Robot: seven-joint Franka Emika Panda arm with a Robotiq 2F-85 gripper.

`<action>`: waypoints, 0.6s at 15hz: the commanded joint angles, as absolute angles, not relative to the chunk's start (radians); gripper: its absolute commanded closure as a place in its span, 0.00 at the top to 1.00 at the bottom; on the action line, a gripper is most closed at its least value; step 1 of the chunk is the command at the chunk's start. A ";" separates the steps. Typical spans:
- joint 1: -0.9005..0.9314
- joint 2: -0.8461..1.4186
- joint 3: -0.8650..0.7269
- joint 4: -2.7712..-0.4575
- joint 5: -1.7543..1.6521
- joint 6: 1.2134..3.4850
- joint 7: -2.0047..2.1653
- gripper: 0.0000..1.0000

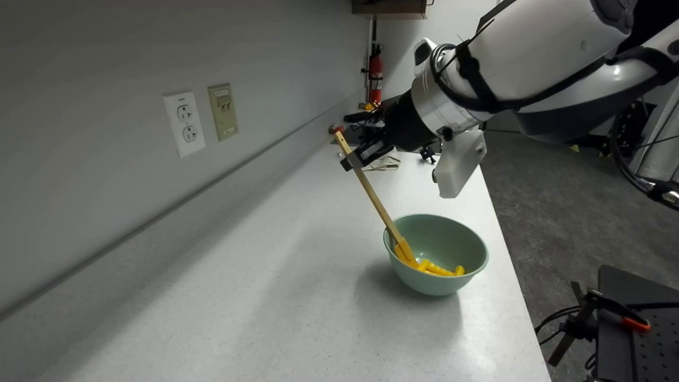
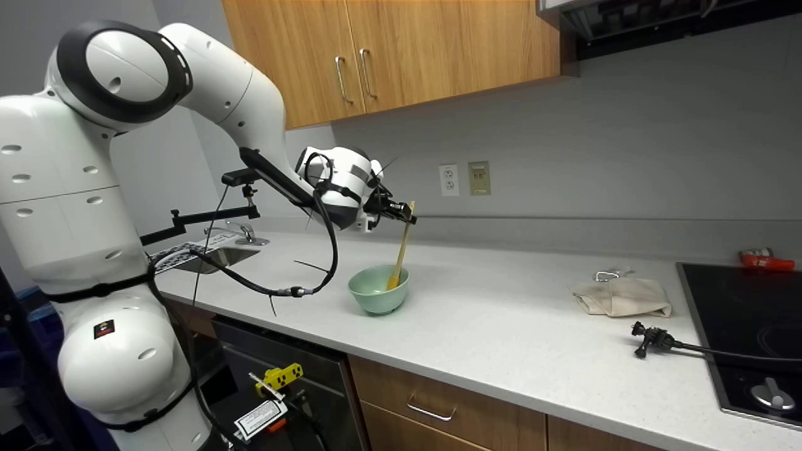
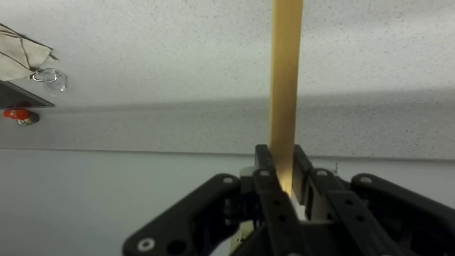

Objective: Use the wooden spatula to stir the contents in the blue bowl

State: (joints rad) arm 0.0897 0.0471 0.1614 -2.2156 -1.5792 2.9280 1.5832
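The blue bowl [image 1: 432, 284] stands upright on the counter, and it also shows in an exterior view [image 2: 376, 303]. The contents [image 1: 439, 270], several bright yellow bits, lie at the bottom of the bowl; they are hidden in the view facing the cabinets. The wooden spatula [image 1: 375, 200] is tilted, its yellow-orange head down inside the bowl beside the yellow bits. My gripper [image 1: 351, 161] is shut on the upper handle, above and to the side of the bowl. In the wrist view the gripper [image 3: 281, 153] has a finger on each side of the handle [image 3: 285, 71]; the bowl is out of that view.
A wall with an outlet [image 1: 185, 124] and switch plate [image 1: 223, 111] runs along the counter [image 2: 501, 326]. A folded cloth [image 2: 623, 297], a black clamp mount [image 2: 655, 338] and a cooktop [image 2: 764, 313] are further along. A sink [image 2: 219, 258] and upper cabinets [image 2: 438, 50] are nearby.
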 commanded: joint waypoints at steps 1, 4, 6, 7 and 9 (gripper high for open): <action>0.086 0.046 0.160 -2.238 -1.487 2.954 1.501 0.04; 0.087 0.044 0.160 -2.233 -1.487 2.945 1.487 0.04; 0.087 0.043 0.160 -2.227 -1.506 2.941 1.499 0.04; 0.087 0.044 0.160 -2.226 -1.509 2.942 1.502 0.04; 0.087 0.045 0.159 -2.225 -1.512 2.948 1.502 0.04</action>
State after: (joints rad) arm 0.0897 0.0471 0.1615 -2.2264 -1.5159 2.9290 1.5270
